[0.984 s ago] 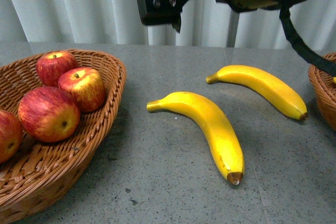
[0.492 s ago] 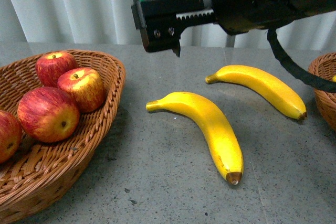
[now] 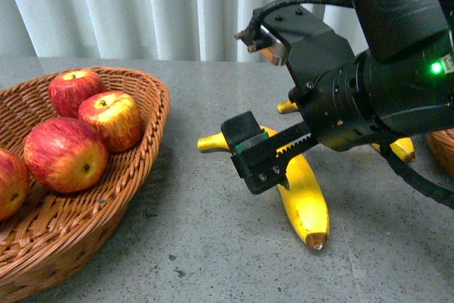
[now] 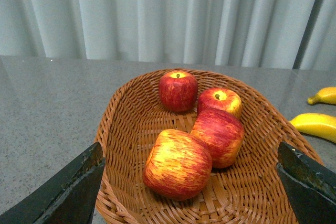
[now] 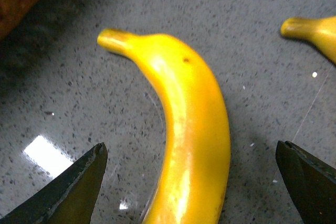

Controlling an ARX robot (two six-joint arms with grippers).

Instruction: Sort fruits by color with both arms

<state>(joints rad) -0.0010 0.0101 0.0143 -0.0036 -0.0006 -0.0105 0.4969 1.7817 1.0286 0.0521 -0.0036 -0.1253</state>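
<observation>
Several red apples lie in a wicker basket at the left, among them one at the back and one near the front. In the left wrist view my left gripper is open at the near rim of that basket, pointing nearly level towards the apples. Two yellow bananas lie on the table. My right gripper is low over the near banana, open, with its fingers either side of the banana. The far banana is mostly hidden behind the right arm.
A second wicker basket shows at the right edge, partly behind the arm. The grey speckled table runs back to a pale curtain. The far banana's stem lies close beside the right gripper.
My right arm has come down from high at the back to just over the near banana, and now covers most of the far one. Fruits and baskets have not moved.
</observation>
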